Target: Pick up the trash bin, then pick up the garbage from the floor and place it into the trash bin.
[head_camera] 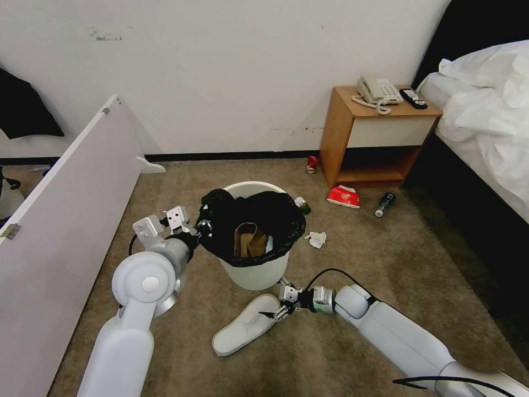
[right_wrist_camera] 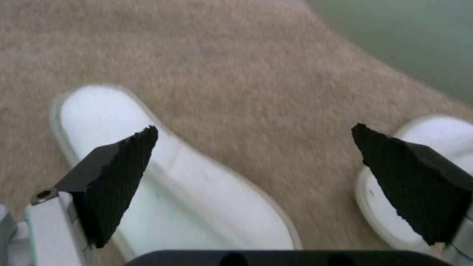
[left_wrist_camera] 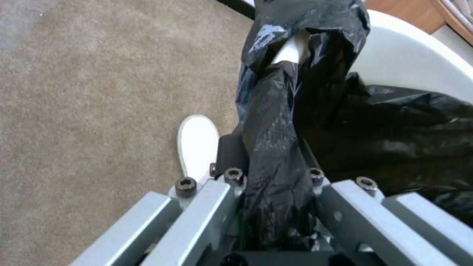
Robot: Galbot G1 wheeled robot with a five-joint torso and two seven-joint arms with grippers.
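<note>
You see the trash bin (head_camera: 257,271) on the carpet in front of the nightstand (head_camera: 374,138), its black bag (head_camera: 275,218) holding a brown paper bag (head_camera: 249,240). Your left tool (head_camera: 201,229) is clamped on the bin's rim and bag. Just beside the bin, nearer to you, your right tool (head_camera: 277,314) is spread wide above a white slippers pair (right_wrist_camera: 197,199). A tissue (head_camera: 317,239), red packet (head_camera: 344,196), red can (head_camera: 312,164) and bottle (head_camera: 384,204) lie between bin and nightstand.

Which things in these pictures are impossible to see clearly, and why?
- Second slipper: right wrist view, partly behind a pad of the open right hand.
- Deeper contents of the trash bin: head view, hidden under the brown paper bag.
- Left hand fingertips: left wrist view, buried in the black bag.
</note>
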